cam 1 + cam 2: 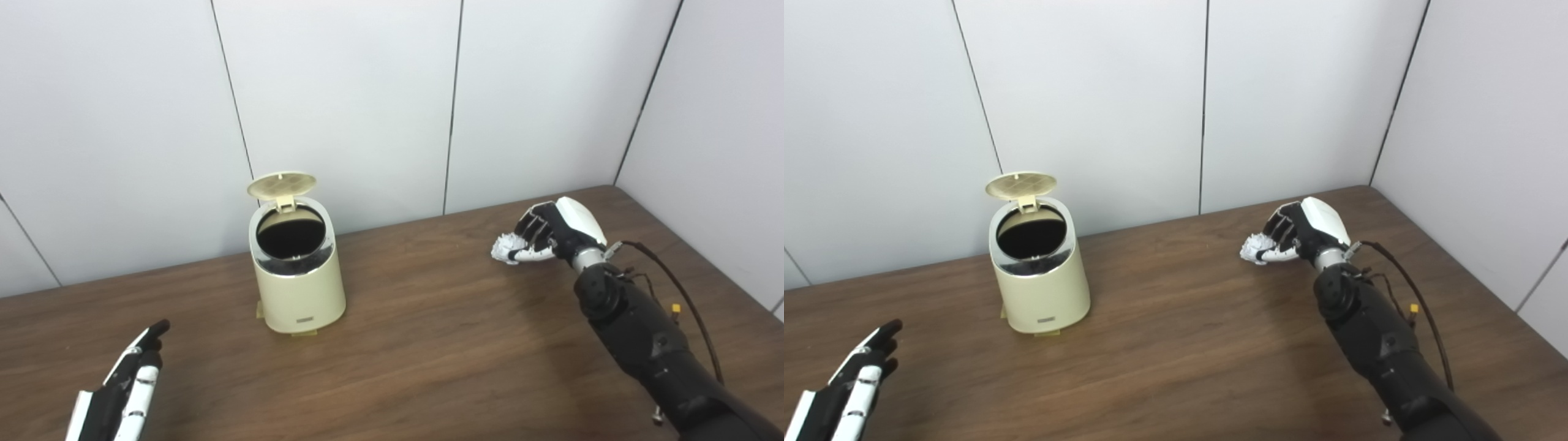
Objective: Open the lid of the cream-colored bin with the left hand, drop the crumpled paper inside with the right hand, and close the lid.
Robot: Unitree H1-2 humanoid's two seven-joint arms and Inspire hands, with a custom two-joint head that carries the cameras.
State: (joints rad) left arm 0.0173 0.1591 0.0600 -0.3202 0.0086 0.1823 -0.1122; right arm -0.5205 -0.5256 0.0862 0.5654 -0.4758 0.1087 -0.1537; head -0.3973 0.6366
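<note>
The cream-colored bin (298,288) stands on the table's left half, near the wall. Its round lid (282,184) is tipped up at the back, and the dark opening (290,237) shows. My right hand (554,231) hovers over the table's right side, well to the right of the bin, shut on the white crumpled paper (505,248), which sticks out to the left of the fingers. My left hand (131,383) is at the lower left, in front and to the left of the bin, fingers straight and apart, holding nothing.
The brown wooden table (429,343) runs up to white wall panels behind and on the right. A black cable (686,300) loops beside my right forearm. Bits of yellowish tape show at the bin's base.
</note>
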